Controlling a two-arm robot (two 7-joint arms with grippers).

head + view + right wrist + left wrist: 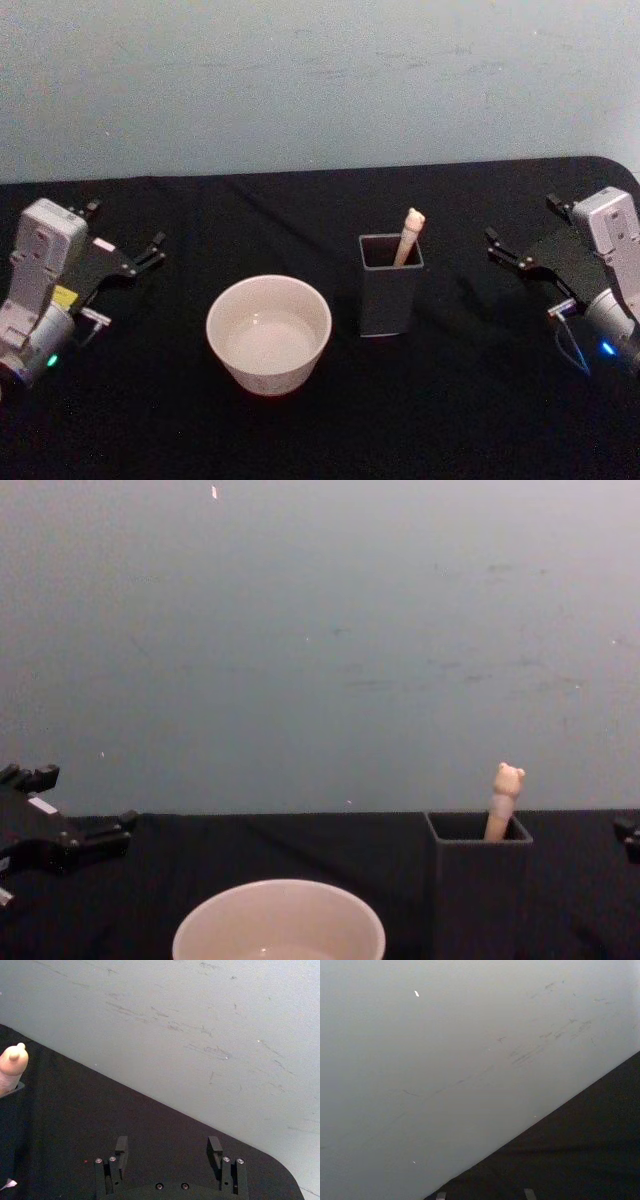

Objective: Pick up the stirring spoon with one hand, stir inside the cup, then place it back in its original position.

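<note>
One beige stirring spoon, animal-head knob up, in dark grey holder; left claw, right claw spread.

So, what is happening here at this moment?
Nothing is being handled. The stirring spoon stands in the dark grey holder, its handle sticking out. The cup sits beside the holder, toward the robot's left. The left gripper and right gripper rest open at opposite sides of the table.
</note>
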